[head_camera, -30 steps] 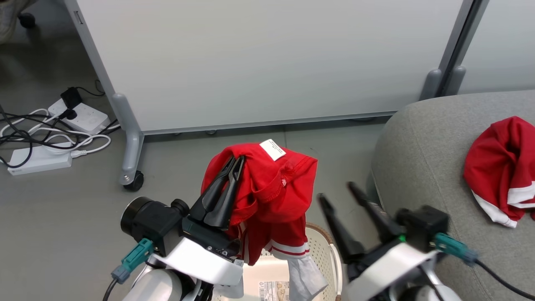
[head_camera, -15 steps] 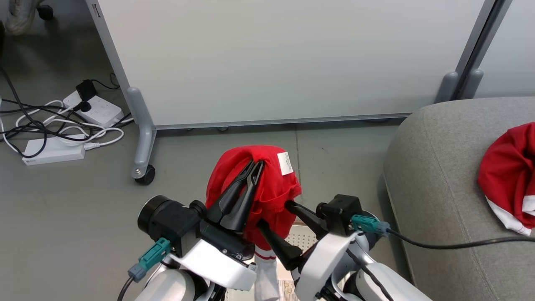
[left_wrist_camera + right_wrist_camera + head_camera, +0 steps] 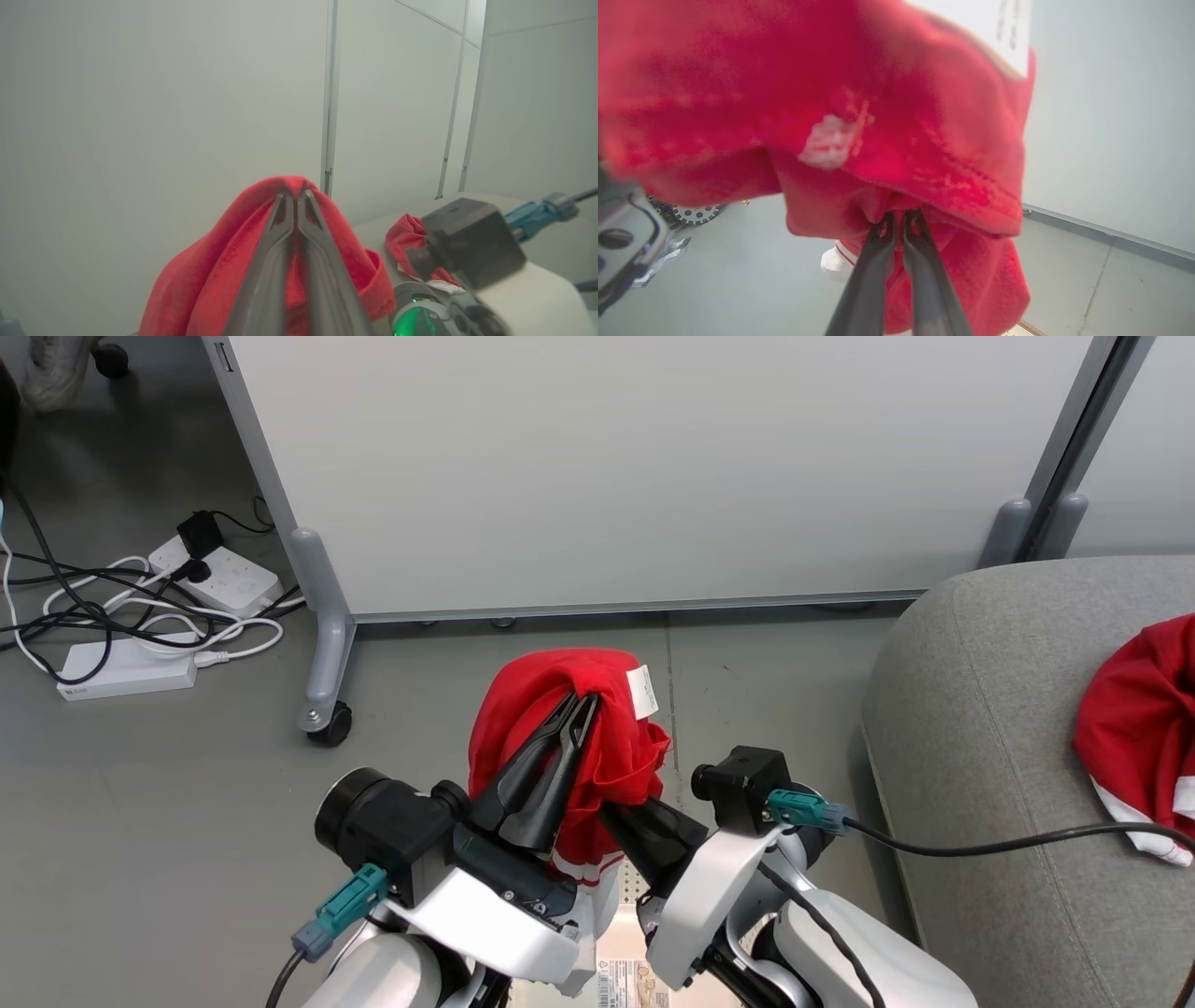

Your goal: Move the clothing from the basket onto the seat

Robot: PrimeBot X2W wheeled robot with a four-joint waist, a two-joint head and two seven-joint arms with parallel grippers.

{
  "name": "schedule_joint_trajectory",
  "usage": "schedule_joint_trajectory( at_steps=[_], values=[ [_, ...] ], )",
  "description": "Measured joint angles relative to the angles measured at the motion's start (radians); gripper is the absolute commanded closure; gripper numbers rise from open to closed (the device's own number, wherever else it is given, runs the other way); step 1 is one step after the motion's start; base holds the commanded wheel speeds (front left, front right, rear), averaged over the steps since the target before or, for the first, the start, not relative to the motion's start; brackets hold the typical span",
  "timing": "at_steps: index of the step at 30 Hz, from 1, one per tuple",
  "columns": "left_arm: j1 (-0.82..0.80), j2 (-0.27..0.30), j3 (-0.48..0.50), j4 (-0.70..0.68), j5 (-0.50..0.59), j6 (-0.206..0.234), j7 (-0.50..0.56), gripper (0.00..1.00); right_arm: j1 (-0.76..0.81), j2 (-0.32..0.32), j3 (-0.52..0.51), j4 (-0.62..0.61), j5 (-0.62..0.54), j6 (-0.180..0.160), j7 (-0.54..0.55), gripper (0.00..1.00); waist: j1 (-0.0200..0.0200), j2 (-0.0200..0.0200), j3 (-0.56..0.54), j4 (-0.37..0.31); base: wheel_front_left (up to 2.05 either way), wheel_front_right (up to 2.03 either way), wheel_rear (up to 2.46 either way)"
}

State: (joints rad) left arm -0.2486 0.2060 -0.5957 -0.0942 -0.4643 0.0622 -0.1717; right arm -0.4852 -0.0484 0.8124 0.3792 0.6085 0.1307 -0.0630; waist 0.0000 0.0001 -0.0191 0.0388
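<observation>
Above the basket (image 3: pixel 621 980): a red garment (image 3: pixel 523 709) hangs bunched in the air, with its white label (image 3: pixel 642 691) on the side toward the seat.
Left gripper (image 3: pixel 581 702): its fingers are pressed together on the garment's topmost fold. In the left wrist view the cloth falls away on both sides of the closed tips (image 3: pixel 294 193).
Right gripper (image 3: pixel 899 215): the jaws are narrowed right down, and the tips pinch a lower fold of the same garment.
Striped hem: it hangs between the two forearms toward the basket. I cannot tell if it touches.
Basket: low between the arms, with its cream bottom and barcode sticker showing.
Seat (image 3: pixel 980 709): grey, at the right, apart from the held garment.
Second red garment (image 3: pixel 1134 728): it lies on the seat, white trim at its lower edge.
Floor (image 3: pixel 168 803): grey, with power strips (image 3: pixel 126 677) and tangled cables at the left, beside a partition's caster (image 3: pixel 329 723).
</observation>
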Motion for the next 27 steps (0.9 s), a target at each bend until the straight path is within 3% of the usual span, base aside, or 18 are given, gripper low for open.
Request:
schedule_joint_trajectory(
  at_steps=[3, 4, 5, 6, 12, 22, 27],
  values=[
    [0.0, 0.001, 0.001, 0.003, -0.004, 0.005, 0.005, 1.0, -0.004, 0.0, -0.005, 0.019, 0.0, 0.0, -0.026, 1.0, 0.0, 0.0, -0.001, -0.001, 0.0, 0.0, 0.0],
    [0.0, 0.002, 0.001, 0.005, -0.004, 0.01, 0.009, 0.75, -0.005, 0.0, -0.013, 0.024, -0.002, 0.0, -0.033, 1.0, 0.0, -0.0001, -0.001, -0.002, 0.0, 0.0, 0.0],
    [0.0, 0.003, 0.003, 0.005, -0.004, 0.013, 0.009, 0.25, -0.006, 0.0, -0.023, 0.026, -0.002, 0.0, -0.044, 1.0, 0.0001, 0.0, -0.001, -0.003, 0.0, 0.0, 0.0],
    [0.0, 0.005, 0.003, 0.005, -0.003, 0.016, 0.009, 0.0, -0.008, 0.0, -0.032, 0.029, -0.005, 0.0, -0.051, 1.0, 0.0001, 0.0, -0.001, -0.005, 0.0, 0.0, 0.0],
    [0.013, 0.028, -0.016, -0.009, 0.019, 0.026, 0.023, 0.0, -0.015, -0.003, -0.105, 0.055, -0.037, 0.0, -0.08, 1.0, 0.0, 0.0, 0.004, -0.018, 0.0, 0.0, 0.0],
    [0.059, 0.07, -0.144, 0.007, 0.055, -0.035, 0.101, 0.0, 0.009, -0.031, -0.239, 0.064, -0.074, 0.0, -0.081, 1.0, 0.0, 0.0, 0.02, -0.052, 0.0, 0.0, 0.0],
    [0.065, 0.078, -0.175, 0.037, 0.074, -0.043, 0.1, 0.0, 0.044, -0.049, -0.31, 0.054, -0.101, 0.0, -0.069, 1.0, 0.0, 0.0, 0.031, -0.094, 0.0, 0.0, 0.0]
  ],
)
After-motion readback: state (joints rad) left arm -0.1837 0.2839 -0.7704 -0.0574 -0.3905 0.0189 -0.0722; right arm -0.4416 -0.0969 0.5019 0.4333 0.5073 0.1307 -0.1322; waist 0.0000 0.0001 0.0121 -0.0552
